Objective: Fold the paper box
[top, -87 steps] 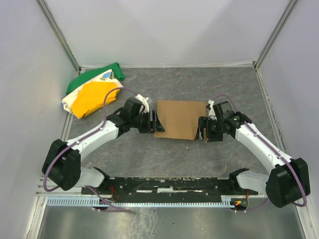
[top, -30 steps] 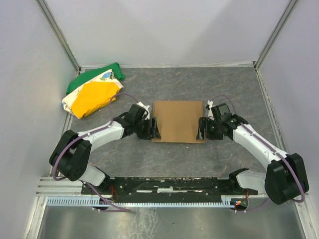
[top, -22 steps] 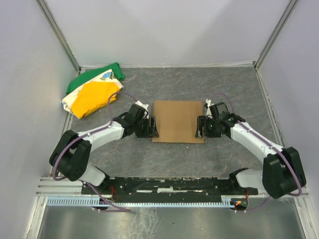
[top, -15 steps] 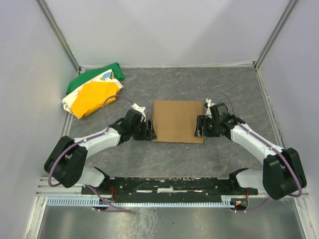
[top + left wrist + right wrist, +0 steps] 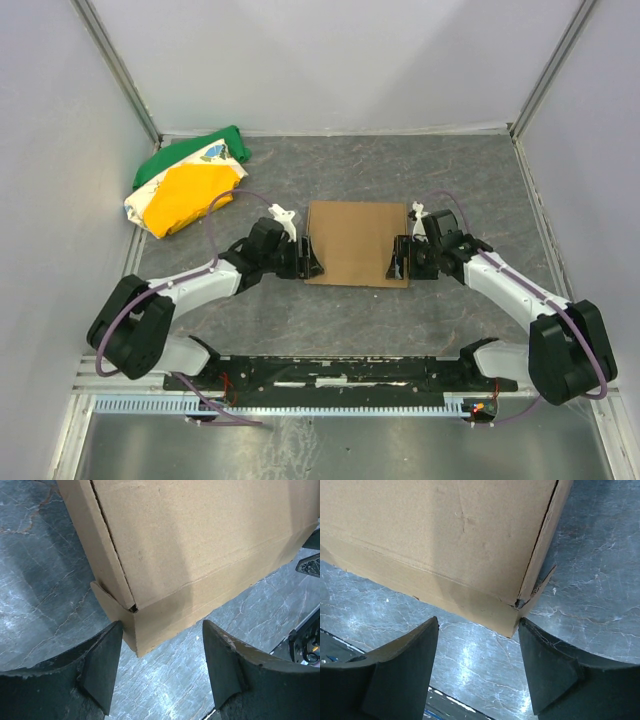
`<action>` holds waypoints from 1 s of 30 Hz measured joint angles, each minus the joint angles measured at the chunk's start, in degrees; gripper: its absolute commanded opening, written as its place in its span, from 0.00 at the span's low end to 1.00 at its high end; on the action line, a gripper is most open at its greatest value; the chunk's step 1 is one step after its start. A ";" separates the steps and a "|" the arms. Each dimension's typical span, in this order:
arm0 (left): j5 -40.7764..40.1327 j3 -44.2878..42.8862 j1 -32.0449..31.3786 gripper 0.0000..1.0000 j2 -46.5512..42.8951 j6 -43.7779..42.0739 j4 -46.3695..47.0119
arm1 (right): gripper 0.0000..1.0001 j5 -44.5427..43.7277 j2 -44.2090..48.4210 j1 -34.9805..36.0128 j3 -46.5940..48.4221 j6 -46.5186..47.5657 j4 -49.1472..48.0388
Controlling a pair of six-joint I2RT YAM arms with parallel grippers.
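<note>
The plain brown cardboard mailer box [image 5: 358, 243] lay flat near the middle of the grey marbled worktop [image 5: 350, 330], with its lid panel down and its shallow rectangular form largely made up. It was well apart from the green, yellow and white cloth bundle [image 5: 185, 185] at the far left corner.

The left end effector [image 5: 306, 260] stood low at the box's near left corner, and the right end effector [image 5: 398, 262] at its near right corner. In each wrist view the jaws stood wide with the box corner between the fingers [image 5: 102, 665] and nothing gripped. Whether any finger touched the cardboard could not be told.

Both wrist views showed a dark seam running up the side wall. A small tab of cardboard stood proud at the corner on the left [image 5: 102, 595] and on the right [image 5: 545, 585].

Judgement: the task appeared close to its end. The step in hand looked like the final squaring and seating of the side walls, not a fresh fold.

The next move would call for both end effectors to press inward evenly on the two sides, so the proud tabs seat and the seams shut. Matched pressure would be needed. Otherwise the light box could slide or turn on the smooth surface, or the lid could spring up.
</note>
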State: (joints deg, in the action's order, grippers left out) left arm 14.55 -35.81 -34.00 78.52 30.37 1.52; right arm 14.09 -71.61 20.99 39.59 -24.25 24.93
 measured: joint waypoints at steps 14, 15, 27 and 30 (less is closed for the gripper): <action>2.56 -3.58 0.13 0.71 0.35 0.28 -6.67 | 0.72 5.20 2.05 -0.13 0.61 -2.71 4.33; 2.58 -4.15 0.13 0.71 0.02 0.33 -7.74 | 0.72 5.42 2.75 -0.13 1.05 -2.84 5.18; 2.69 -10.58 0.28 0.71 -3.19 0.85 -18.40 | 0.71 5.64 6.16 -0.33 6.38 -3.58 12.76; 3.80 -10.64 0.28 0.70 -3.37 0.94 -19.50 | 0.71 5.68 6.16 -0.33 6.58 -3.96 13.60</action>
State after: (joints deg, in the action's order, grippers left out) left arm 18.35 -46.46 -33.71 75.16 31.31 -17.98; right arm 19.77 -65.45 20.67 46.17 -28.21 38.52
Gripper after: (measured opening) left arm 0.710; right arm 0.717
